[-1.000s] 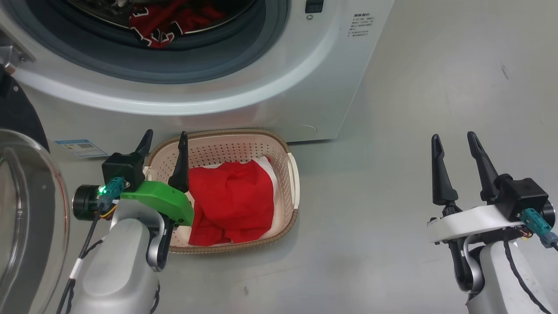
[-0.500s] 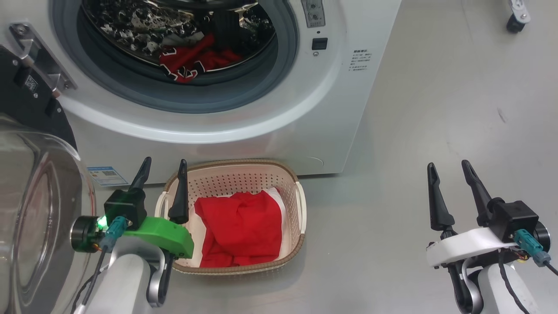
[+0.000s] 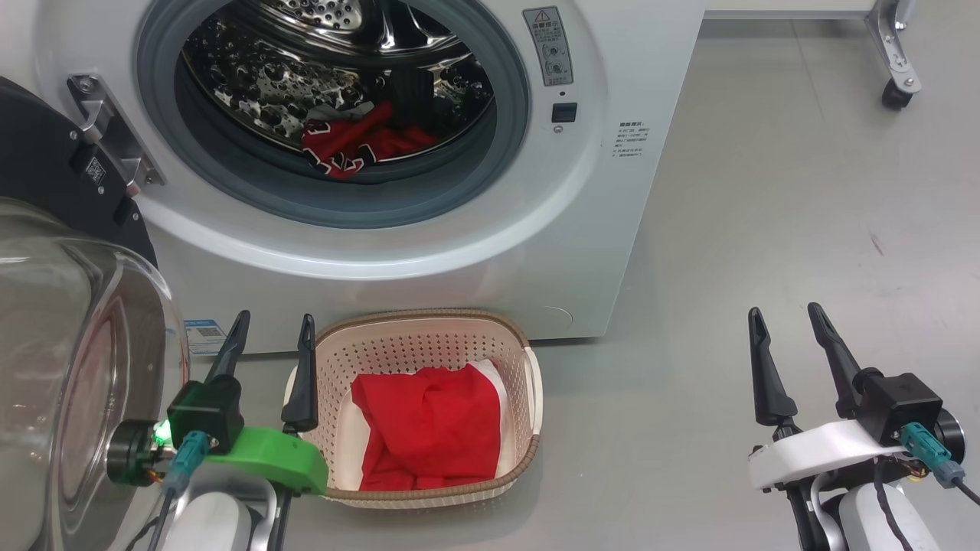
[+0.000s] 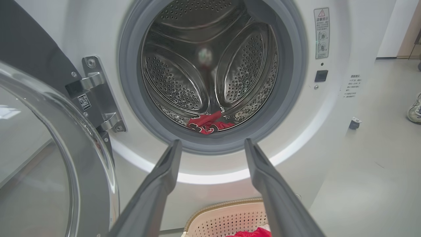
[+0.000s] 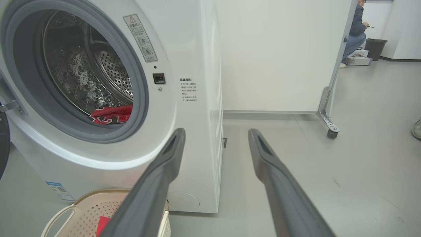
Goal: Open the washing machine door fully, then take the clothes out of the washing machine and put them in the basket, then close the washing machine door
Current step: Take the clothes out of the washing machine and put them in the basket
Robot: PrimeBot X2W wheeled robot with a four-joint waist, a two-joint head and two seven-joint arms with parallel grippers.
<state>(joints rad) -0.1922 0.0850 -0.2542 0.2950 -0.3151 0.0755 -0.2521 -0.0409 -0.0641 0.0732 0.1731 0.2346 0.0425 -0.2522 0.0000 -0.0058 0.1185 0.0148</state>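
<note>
The white washing machine [image 3: 589,229] stands with its door [image 3: 69,367] swung wide to the left, its glass bowl bulging toward me. Red clothes [image 3: 356,141] lie at the bottom of the steel drum, also seen as clothes [image 4: 207,122] and clothes [image 5: 111,115]. The cream basket [image 3: 528,375] sits on the floor before the machine with a red garment [image 3: 429,428] inside. My left gripper [image 3: 269,320] is open and empty by the basket's left rim. My right gripper [image 3: 782,312] stands open and empty over bare floor at the right.
Grey floor stretches to the right of the machine. A white partition on a castor foot [image 3: 892,96] stands at the back right. A person [image 5: 357,29] crouches far off beside a dark bin [image 5: 375,48]. A shoe [image 4: 414,112] shows at the right edge.
The head camera has tilted up, so more of the drum and the floor behind shows. Both grippers stay open and have risen a little, by the basket and over the floor.
</note>
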